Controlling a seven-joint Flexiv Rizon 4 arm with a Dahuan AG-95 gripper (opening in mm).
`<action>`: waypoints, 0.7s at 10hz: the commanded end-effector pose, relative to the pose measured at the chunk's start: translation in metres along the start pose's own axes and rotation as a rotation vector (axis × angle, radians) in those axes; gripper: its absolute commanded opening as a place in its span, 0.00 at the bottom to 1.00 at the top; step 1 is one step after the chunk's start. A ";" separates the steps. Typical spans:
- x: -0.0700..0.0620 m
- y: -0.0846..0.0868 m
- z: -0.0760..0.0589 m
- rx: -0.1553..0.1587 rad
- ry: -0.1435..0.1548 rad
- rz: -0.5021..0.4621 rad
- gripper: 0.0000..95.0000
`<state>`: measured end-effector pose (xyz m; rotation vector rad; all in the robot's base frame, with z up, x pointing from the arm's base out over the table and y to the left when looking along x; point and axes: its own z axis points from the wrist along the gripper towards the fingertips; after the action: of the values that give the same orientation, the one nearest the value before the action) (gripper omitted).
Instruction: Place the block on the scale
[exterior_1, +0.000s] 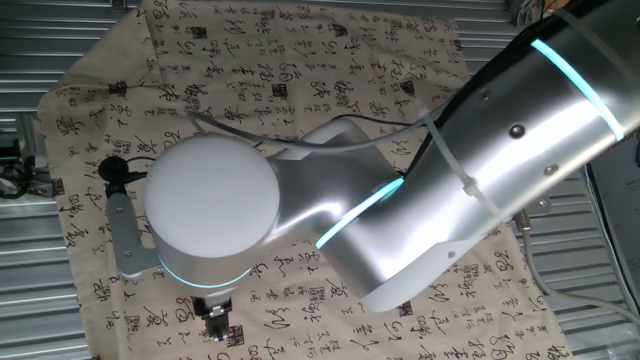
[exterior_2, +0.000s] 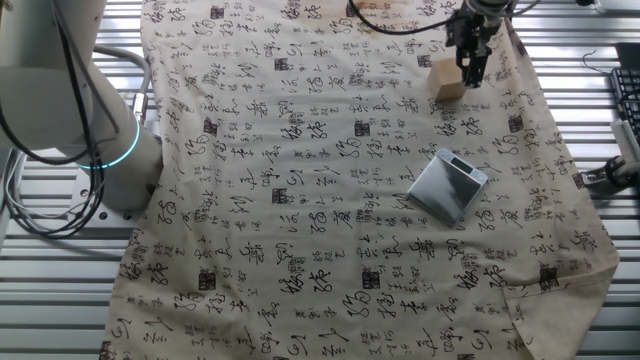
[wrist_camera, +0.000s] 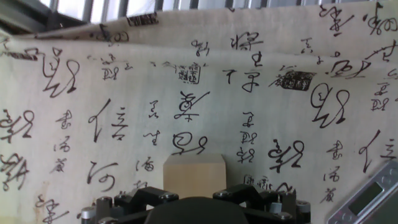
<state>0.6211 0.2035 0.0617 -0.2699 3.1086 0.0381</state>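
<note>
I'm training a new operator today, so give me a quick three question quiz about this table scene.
1. True or false: the block already sits on the scale.
2. What covers the table? A) cloth printed with calligraphy B) bare metal C) green mat
3. In the hand view, what lies right at the gripper fingers?

Key: 1 false, they are apart. 2 A, the cloth. 3 the block.
</note>
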 end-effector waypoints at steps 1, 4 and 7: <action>0.001 -0.001 0.001 -0.004 0.001 -0.001 1.00; 0.000 0.000 0.003 -0.001 0.002 -0.001 1.00; -0.001 0.000 0.007 -0.001 0.000 -0.002 0.80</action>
<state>0.6232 0.2044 0.0539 -0.2743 3.1091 0.0384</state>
